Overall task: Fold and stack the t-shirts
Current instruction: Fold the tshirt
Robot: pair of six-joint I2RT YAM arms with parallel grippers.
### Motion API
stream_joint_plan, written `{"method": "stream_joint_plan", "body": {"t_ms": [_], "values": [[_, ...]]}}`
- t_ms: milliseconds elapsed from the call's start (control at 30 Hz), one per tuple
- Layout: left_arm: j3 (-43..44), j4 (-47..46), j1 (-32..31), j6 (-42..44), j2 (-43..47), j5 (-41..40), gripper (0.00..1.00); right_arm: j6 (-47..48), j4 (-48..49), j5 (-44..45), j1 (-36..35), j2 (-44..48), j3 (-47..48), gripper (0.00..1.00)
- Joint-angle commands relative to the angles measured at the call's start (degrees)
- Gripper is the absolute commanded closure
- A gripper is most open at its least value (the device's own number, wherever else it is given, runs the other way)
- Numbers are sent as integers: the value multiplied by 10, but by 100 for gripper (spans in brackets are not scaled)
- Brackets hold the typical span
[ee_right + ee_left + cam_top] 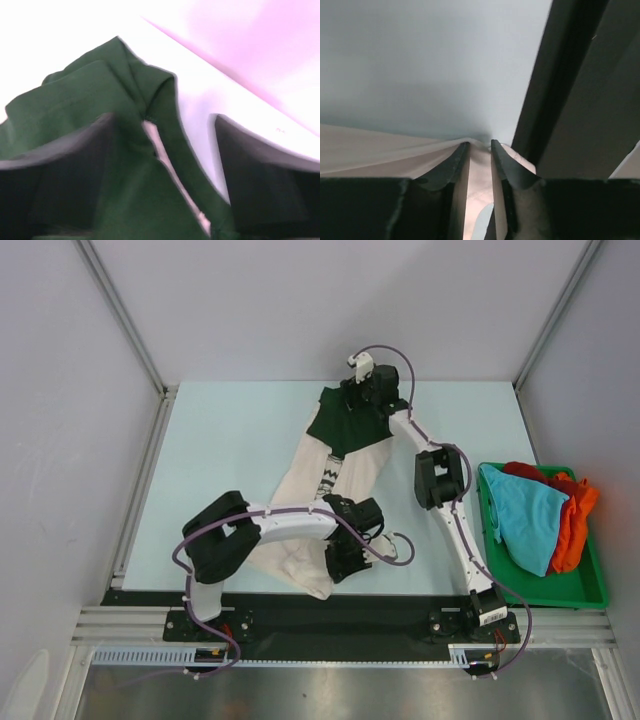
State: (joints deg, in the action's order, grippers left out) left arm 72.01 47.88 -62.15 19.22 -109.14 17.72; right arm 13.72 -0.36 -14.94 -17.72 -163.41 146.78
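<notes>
You had the cream shirt (300, 480) lying on the table (230, 440), running from the middle down toward the near-left, bunched into a long, rumpled shape. Its far end was green, with a strip of dark print showing just below the green edge.

Your left gripper (480, 160) was low at the near end of the cream shirt. Its 2 fingers (455, 167) stood only a little apart, with a fold of cream cloth running between them. I cannot tell from the wrist view whether they were pinching that fold or had let it go.

Your right gripper (162, 120) was at the far end, over the green part. Its jaws stood wide apart, with green cloth bunched against the left finger and bare table showing between the cloth and the right finger, so nothing was clamped there.

To the right of the right arm, the green tray (590, 590) held a blue cloth (525, 515) lying over an orange cloth (578, 510).
</notes>
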Motion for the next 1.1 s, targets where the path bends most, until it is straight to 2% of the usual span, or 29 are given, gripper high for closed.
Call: {"method": "stream_joint_plan", "body": {"t_ms": [0, 100, 133, 233, 367, 433, 500, 600, 633, 667, 733, 867, 967, 1067], "values": [[37, -40, -21, -21, 8, 49, 71, 6, 36, 25, 4, 76, -9, 7], [53, -31, -5, -36, 82, 32, 64, 8, 5, 19, 8, 163, -75, 0], [58, -31, 2, -47, 102, 24, 41, 6, -11, 19, 9, 215, -116, 0], [79, -13, 33, -57, 160, 19, 31, -7, -36, 25, 9, 294, -176, 0], [115, -1, 101, -101, 205, 44, 30, -44, -66, 22, 2, 448, -298, 0], [106, -15, 127, -126, 217, 31, 30, -85, -87, 10, 3, 483, -362, 0], [74, -37, 169, -160, 227, 7, 32, -119, -104, -7, 7, 528, -441, 3], [27, -50, 254, -218, 219, 22, 35, -155, -111, -38, 15, 579, -527, 8], [4, -52, 278, -232, 215, 37, 36, -167, -112, -37, 20, 592, -584, 9], [-10, -58, 321, -251, 213, 40, 37, -191, -112, -46, 26, 601, -607, 10], [-45, -72, 361, -260, 214, 46, 38, -213, -109, -59, 48, 626, -671, 13], [-78, -78, 469, -280, 200, 57, 39, -244, -87, -71, 82, 648, -731, 16], [-100, -87, 515, -285, 187, 52, 39, -259, -78, -76, 113, 642, -746, 19], [-119, -90, 534, -281, 176, 51, 38, -269, -78, -87, 139, 612, -738, 19]]}}
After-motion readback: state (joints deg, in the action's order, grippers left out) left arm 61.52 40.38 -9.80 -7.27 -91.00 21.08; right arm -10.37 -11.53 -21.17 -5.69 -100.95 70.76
